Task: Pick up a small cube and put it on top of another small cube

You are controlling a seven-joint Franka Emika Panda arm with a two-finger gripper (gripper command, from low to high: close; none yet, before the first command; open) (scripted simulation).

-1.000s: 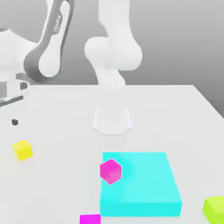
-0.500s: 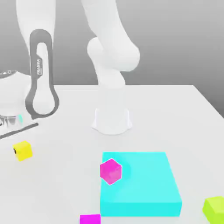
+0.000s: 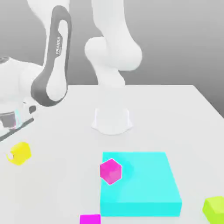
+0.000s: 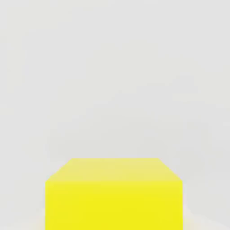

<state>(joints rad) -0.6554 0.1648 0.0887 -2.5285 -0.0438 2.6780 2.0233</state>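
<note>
The small yellow cube (image 3: pixel 19 152) sits at the exterior view's left edge, just below the arm's hand (image 3: pixel 13 118), which hangs low over the white surface (image 3: pixel 175 113). The fingers are drawn in narrow on the yellow cube; the hand view looks straight onto the cube (image 4: pixel 113 193), with the pale surface behind it. Whether the cube rests on the surface or is just clear of it cannot be told.

Well apart, toward the exterior view's right, a flat cyan slab (image 3: pixel 144 183) lies on the surface. A magenta cube (image 3: pixel 110 170) stands tilted at the slab's near-left part, and a second magenta cube (image 3: pixel 89 218) lies beside the slab's lower left corner. A lime-green cube (image 3: pixel 215 209) sits at the lower right. The arm's white base (image 3: pixel 112 118) stands behind the slab.
</note>
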